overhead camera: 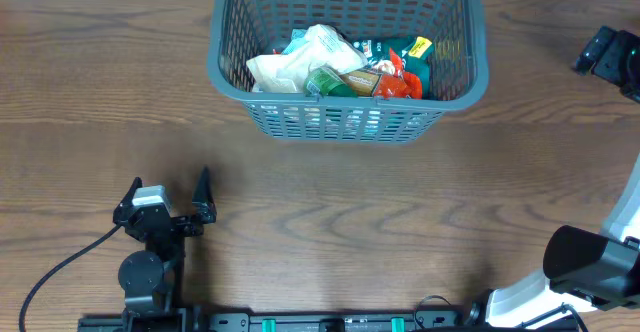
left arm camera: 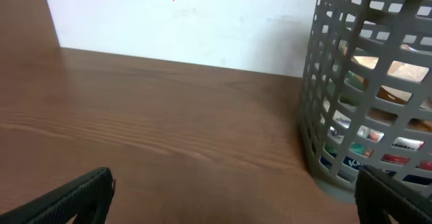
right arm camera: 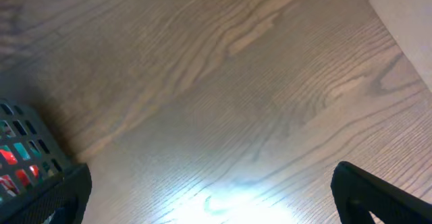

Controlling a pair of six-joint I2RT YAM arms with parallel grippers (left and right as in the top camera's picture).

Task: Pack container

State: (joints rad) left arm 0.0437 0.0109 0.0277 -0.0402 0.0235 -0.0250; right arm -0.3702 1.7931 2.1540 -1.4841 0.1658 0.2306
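The container [overhead camera: 350,112] is a dark grey lattice basket at the table's far middle. Inside lie a crumpled white bag [overhead camera: 305,57], a green packet [overhead camera: 335,80], a red-orange packet [overhead camera: 400,84] and a teal packet [overhead camera: 412,57]. My left gripper [overhead camera: 170,187] hovers low near the front left, open and empty, well short of the basket. In the left wrist view its fingers [left arm camera: 74,200] frame bare wood, with the container [left arm camera: 364,82] to the right. My right gripper [overhead camera: 592,52] is at the far right edge, open and empty. In the right wrist view the container's corner [right arm camera: 27,150] shows at lower left.
The wooden table [overhead camera: 400,212] spans the whole view. A black cable [overhead camera: 60,267] runs from the left arm's wrist toward the front left corner. The right arm's base [overhead camera: 590,262] stands at the front right. A white wall [left arm camera: 182,21] rises behind the table's far edge.
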